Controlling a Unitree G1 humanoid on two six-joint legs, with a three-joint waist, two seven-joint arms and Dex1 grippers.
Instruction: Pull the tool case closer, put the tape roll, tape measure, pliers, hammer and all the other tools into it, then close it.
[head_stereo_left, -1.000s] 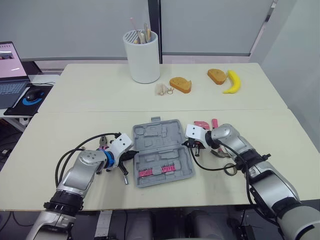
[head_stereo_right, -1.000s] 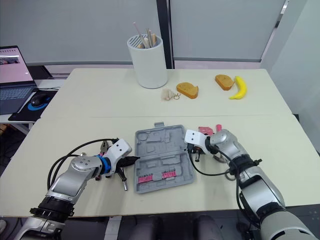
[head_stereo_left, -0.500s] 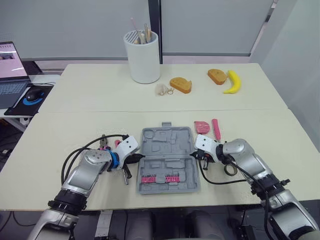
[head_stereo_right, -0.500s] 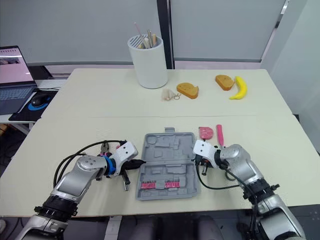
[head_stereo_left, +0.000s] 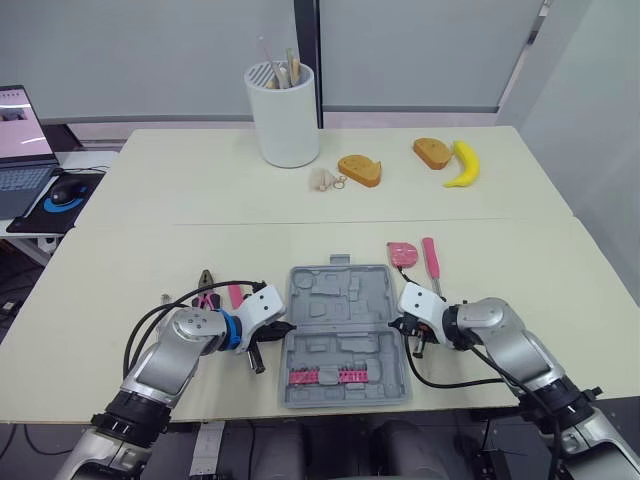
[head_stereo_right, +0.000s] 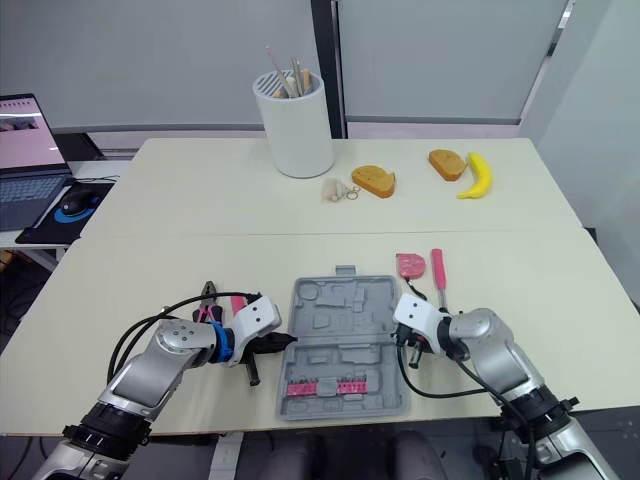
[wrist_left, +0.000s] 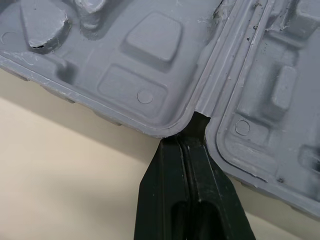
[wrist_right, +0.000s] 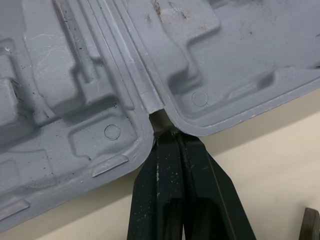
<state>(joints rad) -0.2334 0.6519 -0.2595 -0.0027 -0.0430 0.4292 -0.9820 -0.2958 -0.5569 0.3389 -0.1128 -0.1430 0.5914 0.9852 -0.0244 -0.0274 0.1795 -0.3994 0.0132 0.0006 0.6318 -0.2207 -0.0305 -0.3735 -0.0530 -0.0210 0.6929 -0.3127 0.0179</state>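
The grey tool case lies open near the table's front edge, with a row of pink bits in its near half. My left gripper is shut, its tips pressed into the hinge notch on the case's left side. My right gripper is shut too, its tips in the hinge notch on the right side. Pliers and a pink-handled tool lie by my left gripper. A pink tape measure and a pink-handled hammer lie behind my right gripper.
On the far table stand a white holder with utensils, two bread pieces, a banana and a small trinket. A laptop and mouse sit far left. The case nearly reaches the front edge.
The case has slid toward the front edge and turned square to it. Both shut grippers came back with it, staying at its two hinge ends.
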